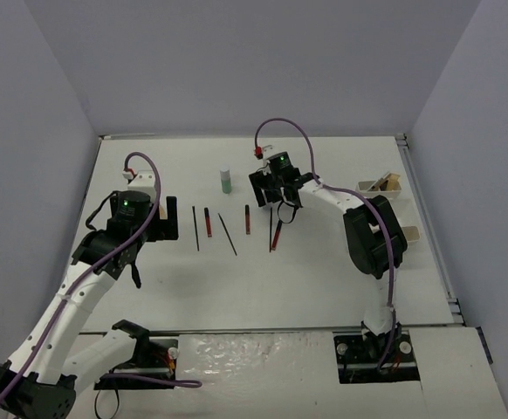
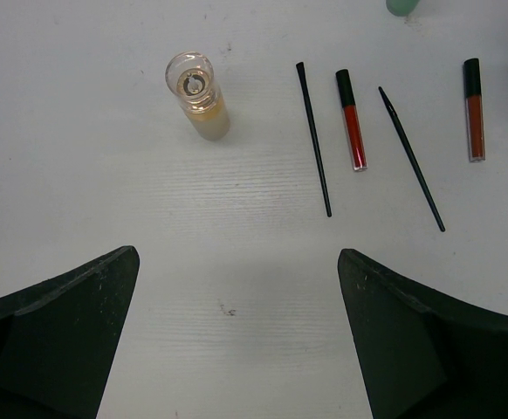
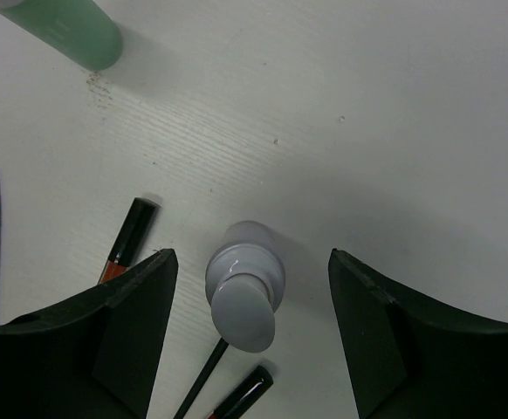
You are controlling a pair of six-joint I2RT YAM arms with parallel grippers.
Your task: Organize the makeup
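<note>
Right wrist alone shows the grey bottle between the right pincer's parted fingers.

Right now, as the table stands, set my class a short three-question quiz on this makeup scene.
1. True or false: the grey bottle sits between the open fingers of the right claw.
2. Which bottle is nearest the left claw? A green bottle, B beige bottle, C grey bottle.
3. Fill in: in the left wrist view, a thin ___ stick lies between the two red tubes.
Key: 1 true; 2 B; 3 black.
</note>
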